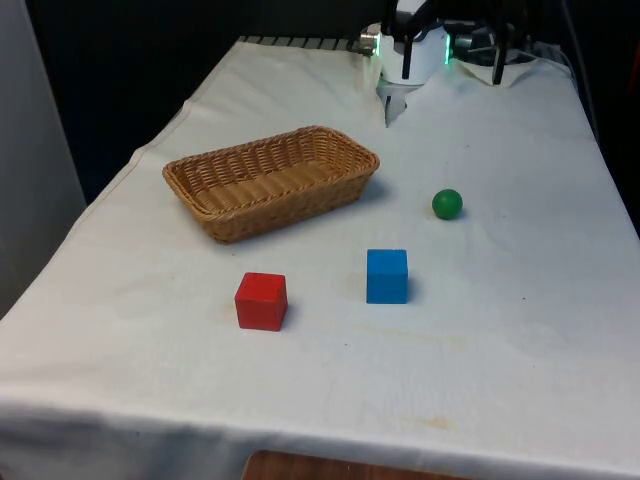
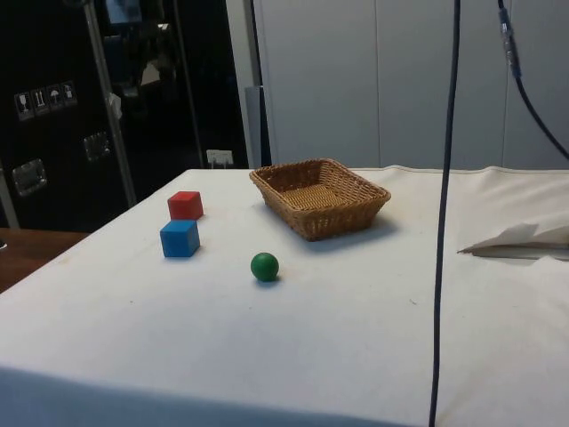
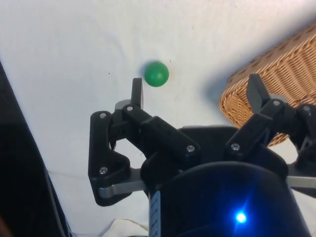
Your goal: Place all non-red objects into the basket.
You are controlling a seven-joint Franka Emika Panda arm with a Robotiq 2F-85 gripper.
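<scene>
While my jaws (image 3: 197, 91) are spread and empty, I should center them over the green ball (image 3: 156, 73), then descend.

Basket (image 1: 225, 190): we see a woven wicker tray, tan, rectangular with rounded corners, standing upright and empty on the tabletop (image 1: 520, 330), turned at an angle.
Green ball (image 1: 447, 204): we find a small, plain green sphere resting on the cloth, well apart from the basket towards the front view's right.
Blue cube (image 1: 387, 276): we note a solid blue block sitting flat, nearer the camera than the ball, between ball and red cube.
Red cube (image 1: 261, 301): we see a solid red block sitting flat, near the blue one on the front view's left, in front of the basket.
</scene>
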